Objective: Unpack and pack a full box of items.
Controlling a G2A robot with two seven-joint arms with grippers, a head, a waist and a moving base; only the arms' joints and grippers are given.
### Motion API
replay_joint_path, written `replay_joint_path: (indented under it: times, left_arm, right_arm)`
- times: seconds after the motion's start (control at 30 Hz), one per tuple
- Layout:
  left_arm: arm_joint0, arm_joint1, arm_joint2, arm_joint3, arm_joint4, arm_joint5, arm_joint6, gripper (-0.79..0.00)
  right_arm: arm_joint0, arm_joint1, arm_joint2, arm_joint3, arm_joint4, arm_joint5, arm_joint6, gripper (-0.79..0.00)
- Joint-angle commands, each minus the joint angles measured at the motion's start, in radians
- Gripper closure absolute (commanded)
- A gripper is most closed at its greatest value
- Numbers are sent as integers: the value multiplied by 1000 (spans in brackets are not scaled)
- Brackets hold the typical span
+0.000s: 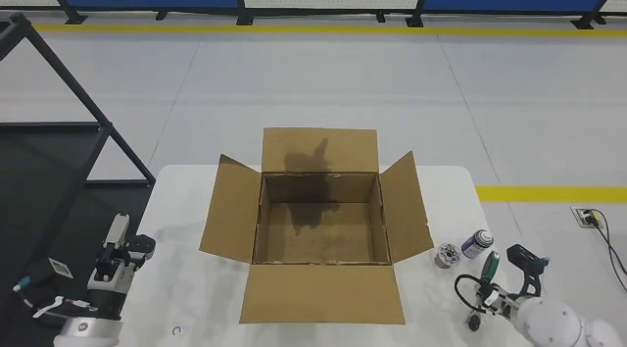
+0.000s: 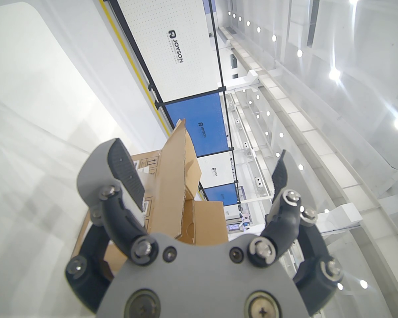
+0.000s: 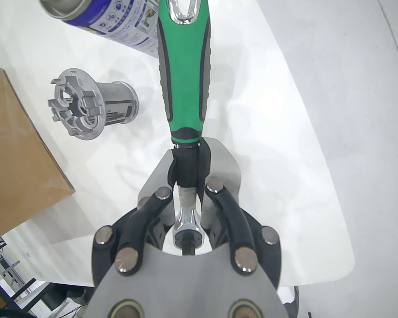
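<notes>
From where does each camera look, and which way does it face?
Top view: above the arms, facing down at the open box; both arms show.
Left wrist view: beside the box, tilted up toward the ceiling; open left gripper shows.
Right wrist view: facing the table; right gripper shut on the wrench.
Shared: top and right wrist views show wrench, spray can, metal part.

Brown cardboard box (image 1: 318, 293), green-and-grey ratchet handle (image 3: 185, 77), blue-and-white spray can (image 3: 119, 18), silver fitting (image 3: 93, 107)

Blue and white partition panels (image 2: 172, 51) are seen far beyond the left fingers (image 2: 124, 167); a white table (image 3: 268, 133) is spread beneath the right fingers (image 3: 205, 160).
</notes>
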Motion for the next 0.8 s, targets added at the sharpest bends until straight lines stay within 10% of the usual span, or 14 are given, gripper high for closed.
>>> replay_joint_path:
  times: [0.0,0.63,0.77]
  left_arm:
    - [0,0,0,0,0,0,0,-785]
    - [0,0,0,0,0,0,0,-785]
    - [0,0,0,0,0,0,0,-785]
  right_arm:
    - [13,1,-8,12,-8,20,14,0]
    - [97,8,-59,126,-33,104,16,0]
    - [102,10,-62,131,-32,115,15,-345]
